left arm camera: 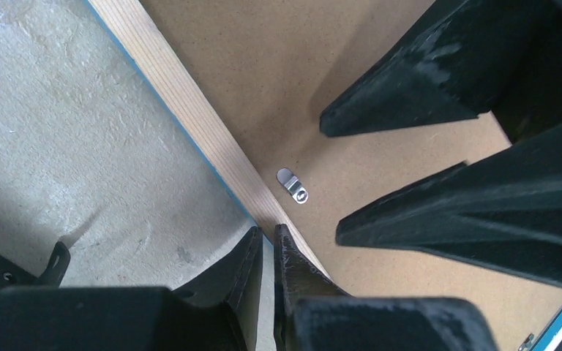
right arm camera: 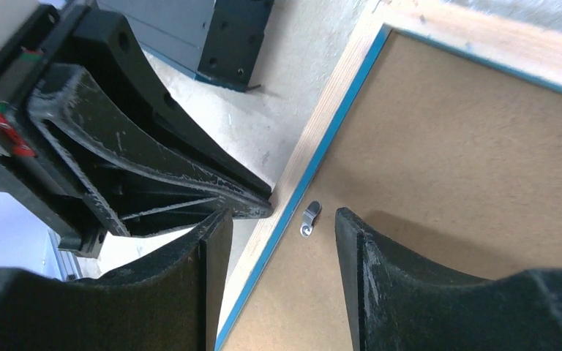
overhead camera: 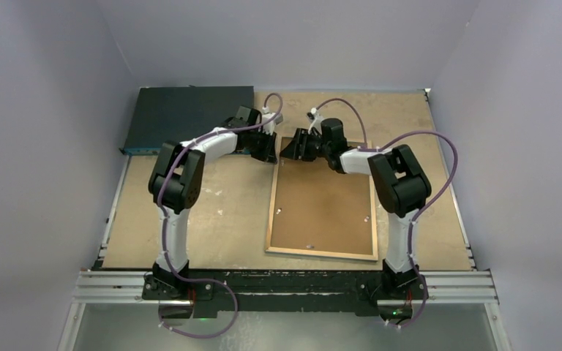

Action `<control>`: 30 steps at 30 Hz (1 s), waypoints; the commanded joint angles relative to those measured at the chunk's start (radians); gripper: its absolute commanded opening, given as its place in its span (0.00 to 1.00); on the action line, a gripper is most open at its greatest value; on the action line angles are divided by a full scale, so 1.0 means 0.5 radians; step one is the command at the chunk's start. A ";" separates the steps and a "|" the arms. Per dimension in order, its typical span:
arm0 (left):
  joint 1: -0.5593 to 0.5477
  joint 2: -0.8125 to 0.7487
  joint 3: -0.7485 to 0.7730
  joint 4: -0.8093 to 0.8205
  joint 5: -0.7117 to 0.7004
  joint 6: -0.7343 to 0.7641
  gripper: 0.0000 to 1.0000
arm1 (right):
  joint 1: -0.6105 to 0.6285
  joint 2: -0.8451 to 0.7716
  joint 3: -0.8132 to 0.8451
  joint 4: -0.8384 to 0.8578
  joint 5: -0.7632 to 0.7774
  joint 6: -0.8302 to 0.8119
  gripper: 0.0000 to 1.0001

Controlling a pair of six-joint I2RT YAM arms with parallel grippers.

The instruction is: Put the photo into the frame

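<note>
Right wrist: right claw [right arm camera: 282,234] spread astride metal tab [right arm camera: 309,219], left claw [right arm camera: 260,206] pressed together at frame [right arm camera: 313,139] rim; tab small, so a slip could skid the frame.

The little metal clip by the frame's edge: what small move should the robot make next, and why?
Probably the right gripper should lower and nudge the clip sideways. Its open fingers straddle the clip, which lies on the backing board inside the frame, while the left gripper, fingers nearly together, sits at the wooden rim, seemingly steadying it.
</note>
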 commanded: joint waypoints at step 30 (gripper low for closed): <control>0.057 -0.023 -0.327 0.169 0.054 -0.185 0.05 | 0.053 0.120 -0.075 0.179 -0.132 -0.016 0.61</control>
